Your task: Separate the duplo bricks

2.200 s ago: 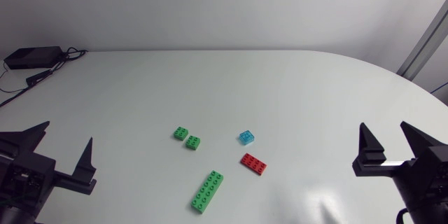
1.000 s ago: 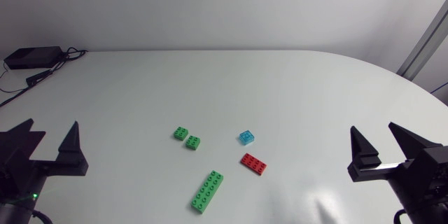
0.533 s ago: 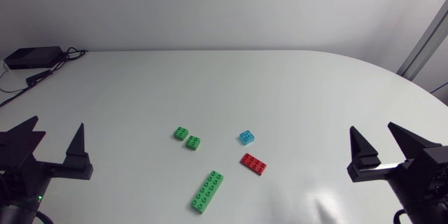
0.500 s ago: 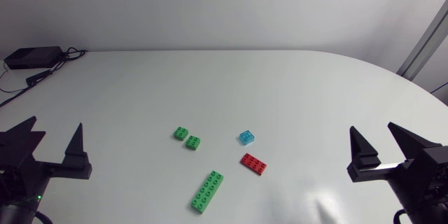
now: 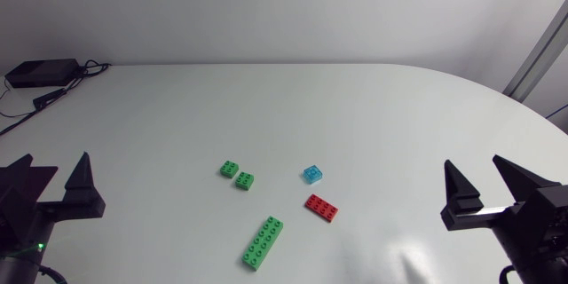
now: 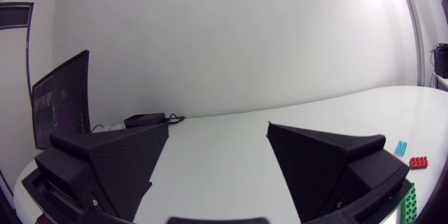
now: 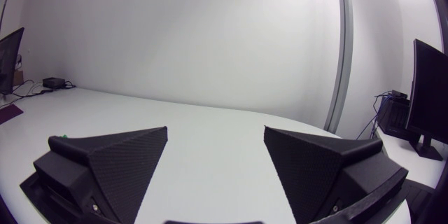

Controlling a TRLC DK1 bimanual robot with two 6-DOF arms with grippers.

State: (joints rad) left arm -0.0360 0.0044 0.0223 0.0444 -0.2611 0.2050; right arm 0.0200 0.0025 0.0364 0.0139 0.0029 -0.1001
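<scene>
Hovering at opposite counter (image 5: 355, 106) edges: left jaws wide, right jaws wide, both empty. Mid-counter lie two small green bricks (image 5: 229, 168) just beside each other, with the blue brick (image 5: 311, 174), red brick (image 5: 321, 207) and long green brick (image 5: 264, 242) apart from them. Risk: the broad wedges catch both small greens at once, or a brick skids on the smooth top.
</scene>
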